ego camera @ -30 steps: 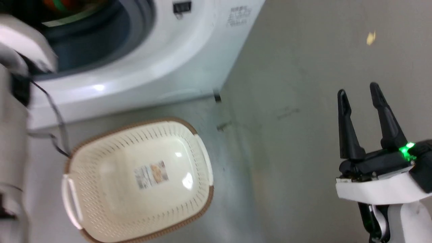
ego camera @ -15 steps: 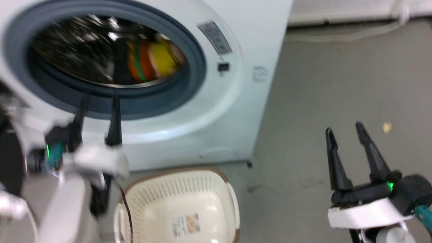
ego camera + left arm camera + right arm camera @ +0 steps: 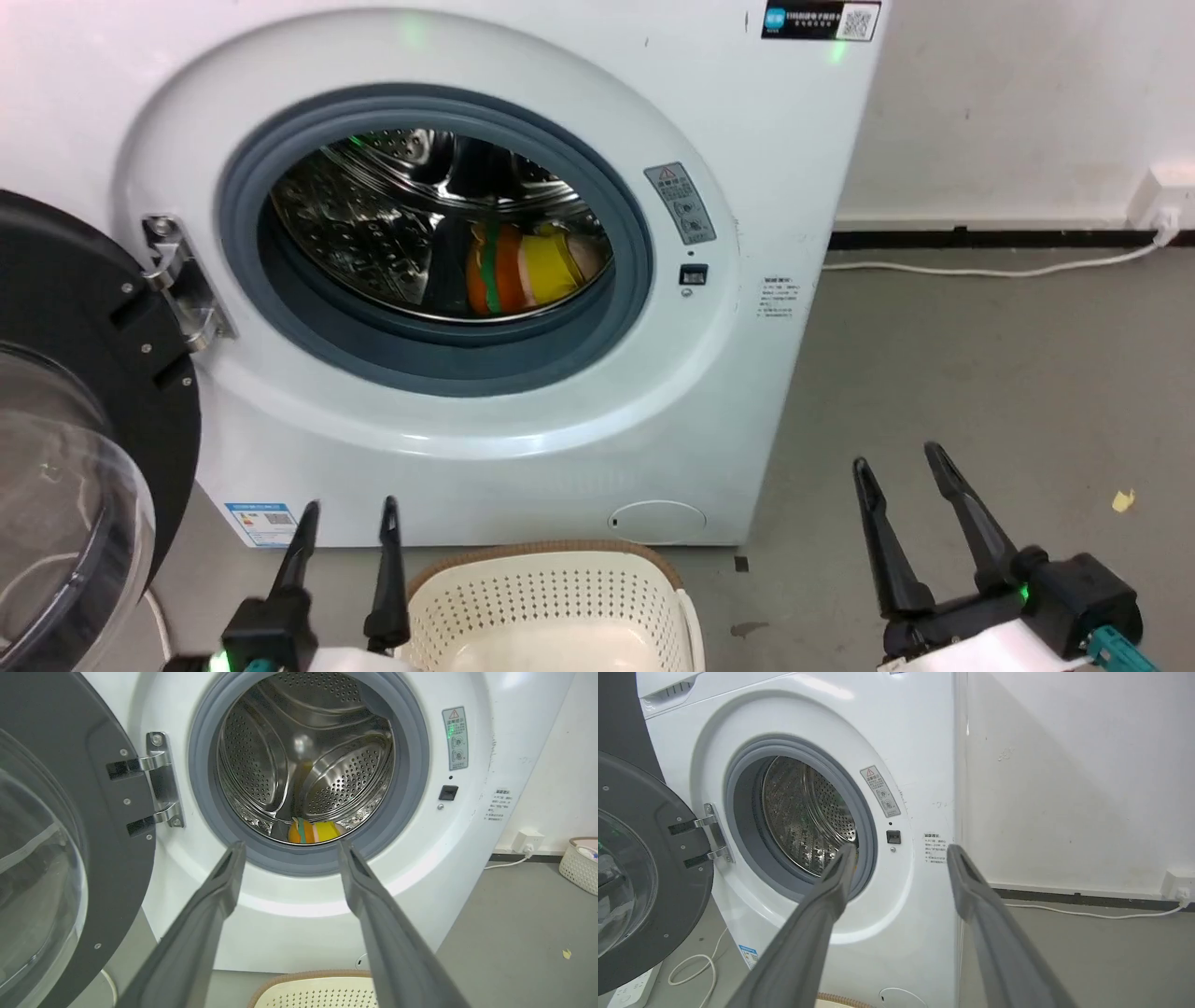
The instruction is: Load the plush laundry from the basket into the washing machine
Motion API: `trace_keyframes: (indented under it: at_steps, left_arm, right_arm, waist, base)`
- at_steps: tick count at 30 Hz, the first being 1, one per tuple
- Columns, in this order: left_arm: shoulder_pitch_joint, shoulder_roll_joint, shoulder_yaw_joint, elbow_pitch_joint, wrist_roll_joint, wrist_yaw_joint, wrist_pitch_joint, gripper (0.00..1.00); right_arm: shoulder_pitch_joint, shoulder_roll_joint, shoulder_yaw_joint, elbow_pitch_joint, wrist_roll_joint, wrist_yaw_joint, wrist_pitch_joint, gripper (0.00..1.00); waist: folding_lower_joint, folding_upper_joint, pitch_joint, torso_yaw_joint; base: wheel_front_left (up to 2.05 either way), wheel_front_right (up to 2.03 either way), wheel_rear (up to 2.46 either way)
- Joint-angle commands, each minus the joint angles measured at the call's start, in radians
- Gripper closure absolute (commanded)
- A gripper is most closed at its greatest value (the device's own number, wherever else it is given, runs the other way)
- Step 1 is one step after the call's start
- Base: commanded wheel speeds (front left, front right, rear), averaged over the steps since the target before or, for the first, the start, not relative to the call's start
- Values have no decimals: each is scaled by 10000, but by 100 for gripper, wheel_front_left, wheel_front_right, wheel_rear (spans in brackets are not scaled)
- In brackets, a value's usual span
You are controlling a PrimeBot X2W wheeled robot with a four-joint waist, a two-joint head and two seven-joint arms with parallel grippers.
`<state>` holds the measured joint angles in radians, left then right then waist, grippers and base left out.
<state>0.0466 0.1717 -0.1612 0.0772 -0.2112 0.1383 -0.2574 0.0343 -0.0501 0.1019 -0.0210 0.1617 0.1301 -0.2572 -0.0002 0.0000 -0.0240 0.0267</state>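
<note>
The plush laundry [image 3: 523,269] lies inside the steel drum of the washing machine [image 3: 766,140], its orange, green and yellow parts showing low in the round opening; the left wrist view has the plush laundry [image 3: 314,831] at the drum's bottom. The door [image 3: 84,448] hangs open at the left. On the floor in front stands the cream basket [image 3: 551,593], with no toy visible in the part that shows. My left gripper [image 3: 347,511] is open and empty just left of the basket. My right gripper [image 3: 898,462] is open and empty over the floor at the right.
A white cable [image 3: 990,271] runs along the grey floor to a wall socket [image 3: 1162,191] at the right. A small yellow scrap [image 3: 1122,500] lies on the floor. Another pale basket [image 3: 579,861] stands by the far wall. A power strip [image 3: 630,989] lies below the door.
The head camera has tilted up from the basket to the washer's open front. The left gripper has moved back from the drum opening, leaving the plush inside, and now stands just left of the basket.
</note>
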Motion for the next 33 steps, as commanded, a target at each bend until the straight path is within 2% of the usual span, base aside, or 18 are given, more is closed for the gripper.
trace_keyframes:
  at_steps: [1, 5, 10, 11, 33]
  left_arm:
    - [306, -216, 151, -215, -84, 150, -43, 0]
    - [591, -265, 219, -288, 4, 104, -43, 0]
    - [649, -152, 94, -113, 157, -252, -43, 0]
    - [557, -198, 86, -108, 121, -266, 2, 100]
    - [412, -378, 309, -197, 409, -425, 377, 100]
  right_arm:
    - [233, -1, -6, 117, 88, 6, -46, 0]
    - [403, -1, 2, 251, 120, 6, -46, 0]
    - [435, -1, 1, 361, 144, 6, -46, 0]
    - [293, -2, 5, 347, 73, 0, 2, 100]
    - [194, -2, -135, 328, -171, 1, 366, 100]
  waist:
    - [2, 0, -66, 37]
    - [2, 0, -94, 53]
    - [2, 0, -90, 31]
    - [2, 0, -91, 32]
    - [3, 0, -44, -10]
  base:
    - [0, 0, 0]
    - [0, 0, 0]
    - [0, 0, 0]
    - [0, 0, 0]
    - [0, 0, 0]
